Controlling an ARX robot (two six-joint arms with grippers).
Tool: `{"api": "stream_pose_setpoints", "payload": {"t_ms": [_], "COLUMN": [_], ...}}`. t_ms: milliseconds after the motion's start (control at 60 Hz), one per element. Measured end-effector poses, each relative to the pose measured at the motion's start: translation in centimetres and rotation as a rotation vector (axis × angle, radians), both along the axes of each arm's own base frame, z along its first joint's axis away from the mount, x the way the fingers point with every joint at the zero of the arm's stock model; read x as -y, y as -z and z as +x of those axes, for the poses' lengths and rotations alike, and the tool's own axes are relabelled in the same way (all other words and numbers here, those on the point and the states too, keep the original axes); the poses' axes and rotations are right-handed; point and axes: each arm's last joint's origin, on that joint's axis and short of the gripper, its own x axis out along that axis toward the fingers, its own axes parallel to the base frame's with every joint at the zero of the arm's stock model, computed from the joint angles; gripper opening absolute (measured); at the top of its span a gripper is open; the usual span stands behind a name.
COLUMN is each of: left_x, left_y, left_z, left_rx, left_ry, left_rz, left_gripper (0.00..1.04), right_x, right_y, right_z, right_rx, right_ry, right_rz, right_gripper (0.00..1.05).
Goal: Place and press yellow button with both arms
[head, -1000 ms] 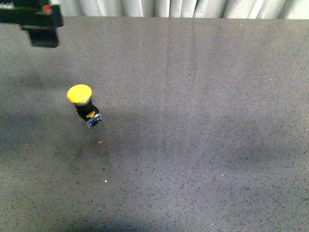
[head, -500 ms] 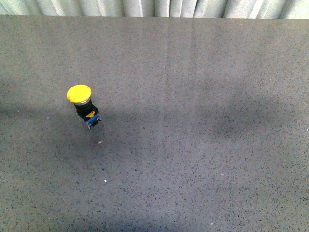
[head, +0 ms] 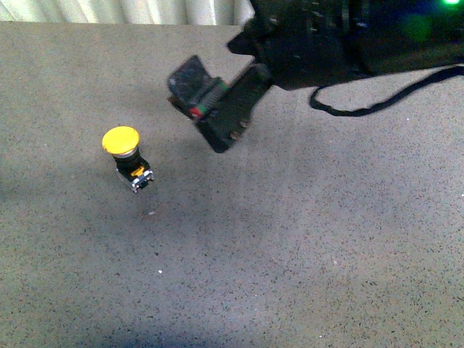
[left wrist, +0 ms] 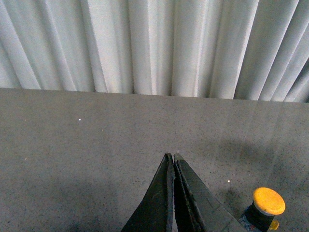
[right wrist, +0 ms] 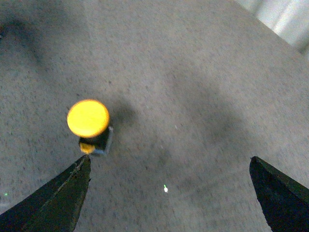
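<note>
Front: yellow button (head: 123, 148) stands cap-up on table (head: 326, 254), apart from right arm (head: 239, 109) | Left wrist: left gripper (left wrist: 173, 157) fingers pressed together, button off to one side | Right wrist: right gripper (right wrist: 169, 162) spread wide, button near one fingertip, ungrasped | Judgement: placing and pressing not yet done.

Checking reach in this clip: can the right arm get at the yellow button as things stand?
Likely yes: the right gripper is open, with only table between it and the yellow button.
</note>
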Motion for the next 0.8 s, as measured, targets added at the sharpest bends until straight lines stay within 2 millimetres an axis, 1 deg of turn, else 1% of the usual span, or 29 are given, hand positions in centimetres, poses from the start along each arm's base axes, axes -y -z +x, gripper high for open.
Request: {"api": "stream_pose_setpoints", "payload": {"t_ms": [100,183,217,300,417,517,567,583,650,667,700,800], "left_x": [0.0,0.0,0.0,0.0,0.0,0.0,0.0,0.0,0.0,0.0,0.0,0.0], "left_y": [0.0,-0.2,-0.2,-0.4,-0.5,-0.6,-0.6,-0.6,-0.6,-0.6,-0.7,-0.7], "left_z": [-0.5,-0.9,-1.0,-1.3,-1.7,-2.1,-2.3,-2.4,-2.6,-2.7,-2.8,-3.0], "left_rx": [-0.002,0.005,0.007,0.011,0.016,0.019,0.020,0.020,0.021,0.021,0.022,0.022], "left_ry": [-0.001,-0.001,-0.001,-0.001,-0.001,-0.001,-0.001,-0.001,-0.001,-0.001,-0.001,-0.001], "left_rz": [0.000,0.000,0.000,0.000,0.000,0.000,0.000,0.000,0.000,0.000,0.000,0.000], "left_gripper": [0.02,0.02,0.02,0.02,0.02,0.02,0.02,0.02,0.02,0.02,0.02,0.02], "right_x": [-2.1,-3.3,-3.8,-4.6,-5.2,-5.5,-5.6,-5.7,-5.9,-5.9,-6.0,-6.1], "right_y": [0.2,0.4,0.5,0.9,1.4,1.9,2.0,2.1,2.4,2.5,2.8,3.5], "right_z": [1.1,1.5,1.6,1.8,2.0,1.9,1.9,1.9,1.8,1.8,1.8,1.9], "right_rx": [0.000,-0.009,-0.016,-0.028,-0.056,-0.111,-0.123,-0.131,-0.147,-0.156,-0.166,-0.197], "right_ry": [-0.050,-0.081,-0.088,-0.105,-0.116,-0.129,-0.134,-0.137,-0.144,-0.144,-0.144,-0.139], "right_rz": [0.022,0.034,0.036,0.032,0.031,0.050,0.055,0.057,0.054,0.054,0.052,0.050], "right_gripper": [0.96,0.96,0.93,0.80,0.62,0.39,0.32,0.27,0.13,0.07,0.01,0.01]}}
